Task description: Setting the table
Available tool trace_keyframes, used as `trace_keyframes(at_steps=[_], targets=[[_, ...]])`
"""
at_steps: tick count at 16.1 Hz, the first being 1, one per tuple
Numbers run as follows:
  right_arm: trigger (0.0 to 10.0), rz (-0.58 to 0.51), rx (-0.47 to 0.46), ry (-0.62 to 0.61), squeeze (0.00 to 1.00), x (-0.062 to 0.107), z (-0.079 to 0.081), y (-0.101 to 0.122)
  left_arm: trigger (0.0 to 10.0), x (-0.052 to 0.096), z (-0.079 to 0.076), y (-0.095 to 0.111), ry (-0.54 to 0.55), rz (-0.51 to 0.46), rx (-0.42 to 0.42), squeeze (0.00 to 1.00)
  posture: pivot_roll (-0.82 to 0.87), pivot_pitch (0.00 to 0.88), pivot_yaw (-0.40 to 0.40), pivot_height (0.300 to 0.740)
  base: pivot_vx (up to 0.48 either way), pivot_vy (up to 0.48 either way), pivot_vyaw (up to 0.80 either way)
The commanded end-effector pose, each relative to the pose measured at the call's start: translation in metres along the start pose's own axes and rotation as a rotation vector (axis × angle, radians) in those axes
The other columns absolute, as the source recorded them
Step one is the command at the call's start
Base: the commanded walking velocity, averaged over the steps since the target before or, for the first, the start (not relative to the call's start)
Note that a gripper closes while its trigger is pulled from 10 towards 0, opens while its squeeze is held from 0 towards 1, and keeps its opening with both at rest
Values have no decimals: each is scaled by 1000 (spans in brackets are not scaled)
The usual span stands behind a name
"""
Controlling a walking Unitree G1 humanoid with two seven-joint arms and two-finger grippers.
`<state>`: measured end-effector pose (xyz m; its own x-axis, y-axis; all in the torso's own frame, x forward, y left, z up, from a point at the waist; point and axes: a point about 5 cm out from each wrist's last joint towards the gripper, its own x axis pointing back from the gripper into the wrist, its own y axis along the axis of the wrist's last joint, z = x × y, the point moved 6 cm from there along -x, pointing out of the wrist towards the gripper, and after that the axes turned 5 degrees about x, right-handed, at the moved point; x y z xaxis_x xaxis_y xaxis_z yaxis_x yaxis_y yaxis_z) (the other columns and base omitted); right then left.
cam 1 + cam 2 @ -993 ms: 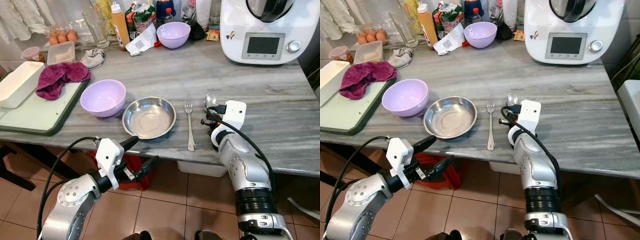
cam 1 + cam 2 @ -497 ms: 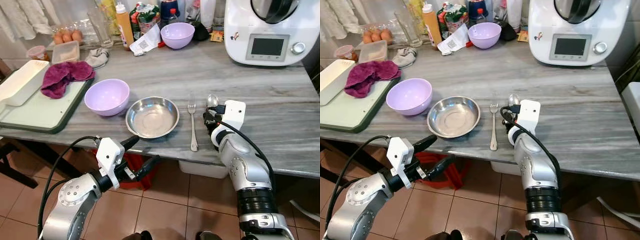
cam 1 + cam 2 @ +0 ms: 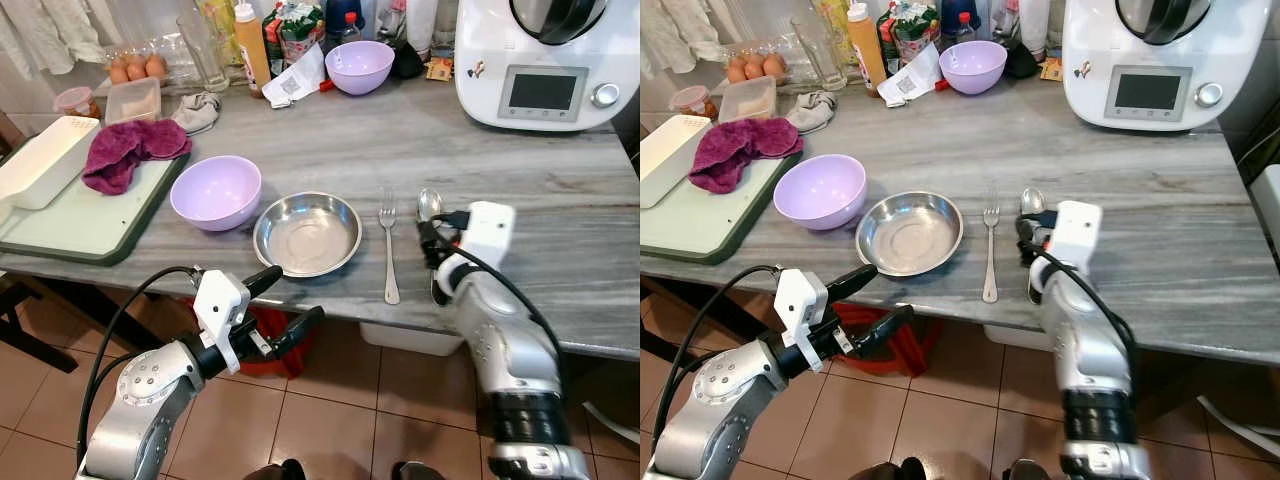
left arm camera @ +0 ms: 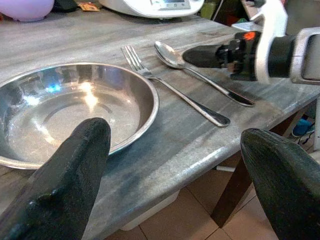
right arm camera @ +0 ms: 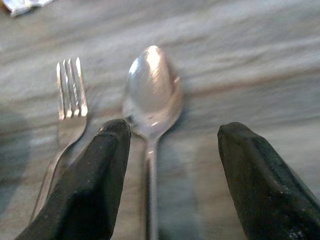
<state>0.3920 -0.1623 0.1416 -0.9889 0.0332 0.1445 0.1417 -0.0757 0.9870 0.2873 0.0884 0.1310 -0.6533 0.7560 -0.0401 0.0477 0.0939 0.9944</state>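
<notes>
- Left gripper [image 3: 282,302]: held above table height just off the front edge of the grey marble-pattern table [image 3: 560,200], over the tiled floor; its two black fingers stand spread apart, holding nothing
- Right gripper [image 5: 170,175]: low over the table near its front edge, fingers parted and straddling the handle of the polished steel spoon [image 3: 428,205] without clasping it (bowl of the spoon points away from the robot)
- Slim steel fork [image 3: 388,245]: lies flat just beside the spoon on the robot's left, tines pointing away, apart from it
- Shallow round stainless-steel dish [image 3: 307,233]: left of the fork, near the front edge
- Lilac plastic bowl [image 3: 215,192]: just beyond and left of the dish, close to touching it
- Green tray [image 3: 90,235]: far left, bearing a crumpled magenta cloth [image 3: 130,152] and a white rectangular container [image 3: 40,160]
- Second lilac bowl [image 3: 358,66]: at the back of the table among bottles
- White kitchen appliance with a small screen [image 3: 545,60]: back right
</notes>
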Motion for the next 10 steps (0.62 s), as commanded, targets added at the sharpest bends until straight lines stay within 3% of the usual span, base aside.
trace_keyframes(at_steps=[1,3,5,10], targets=[[10000,-22,-3,-9,1000,4,1,4,10000,2,3,-1,3,13,-2,0,-161,126,118,740,0,0,0],[10000,-70,0,-29,1000,11,-2,11,10000,-1,10,6,44,-10,-15,0,-164,124,118,740,0,0,0],[10000,-165,58,-87,1000,23,-12,24,10000,-5,30,12,162,-34,-27,0,-168,117,118,740,0,0,0],[10000,-230,100,-85,1000,40,-11,29,10000,-5,45,10,324,-56,-27,0,-170,115,112,740,0,0,0]])
